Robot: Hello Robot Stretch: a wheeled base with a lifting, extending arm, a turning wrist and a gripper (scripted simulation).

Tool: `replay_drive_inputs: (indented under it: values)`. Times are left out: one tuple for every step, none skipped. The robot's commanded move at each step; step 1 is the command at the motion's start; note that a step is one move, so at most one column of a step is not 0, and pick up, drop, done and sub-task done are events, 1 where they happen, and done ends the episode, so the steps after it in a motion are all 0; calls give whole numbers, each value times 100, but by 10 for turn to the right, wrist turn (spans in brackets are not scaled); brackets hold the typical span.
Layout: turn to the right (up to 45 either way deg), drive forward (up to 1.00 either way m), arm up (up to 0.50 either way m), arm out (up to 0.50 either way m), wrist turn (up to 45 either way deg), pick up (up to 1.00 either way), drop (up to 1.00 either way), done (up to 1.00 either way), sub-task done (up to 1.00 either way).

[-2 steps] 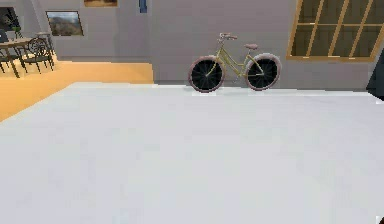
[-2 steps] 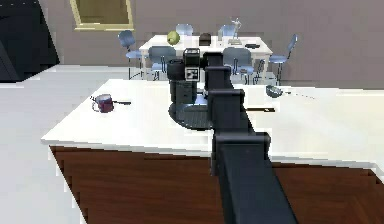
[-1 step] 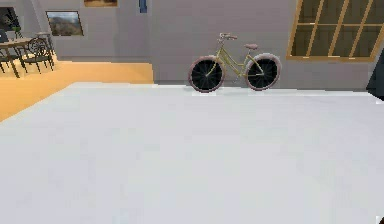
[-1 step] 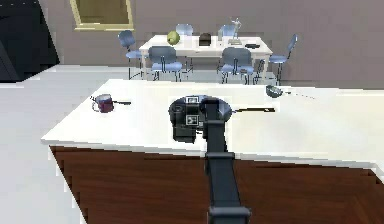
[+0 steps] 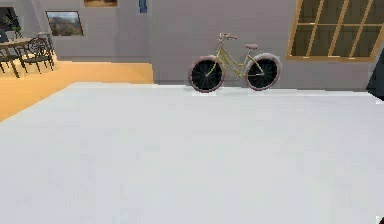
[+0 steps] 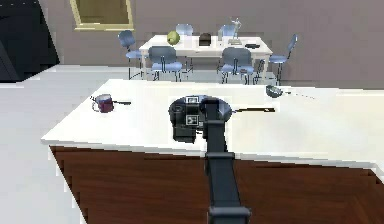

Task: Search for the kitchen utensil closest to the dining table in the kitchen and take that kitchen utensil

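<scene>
My arm rises from the arm side view's bottom edge over a white countertop (image 6: 120,125). The gripper (image 6: 188,110) stands above the counter's middle. A dark flat pan (image 6: 228,104) lies at or behind it, its handle (image 6: 256,108) pointing right, so I cannot tell whether the gripper holds anything. A small dark red pot-like thing (image 6: 102,101) sits on the counter's left part. A thin long-handled utensil (image 6: 276,92) lies at the counter's far right edge. Beyond the counter stands a white dining table (image 6: 200,46) ringed by several blue-grey chairs (image 6: 236,62).
The counter has a dark wood front (image 6: 130,180). A black tall unit (image 6: 22,42) stands at the arm side view's left. In the forward view a bicycle (image 5: 235,66) leans on a grey wall. A dark table with chairs (image 5: 24,50) stands on wood floor at far left.
</scene>
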Motion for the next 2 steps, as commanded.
replay_drive_inputs:
  values:
    - [0, 0, 10, 0, 0, 0, 0, 0, 0]
    - [0, 0, 0, 0, 0, 0, 0, 100, 0]
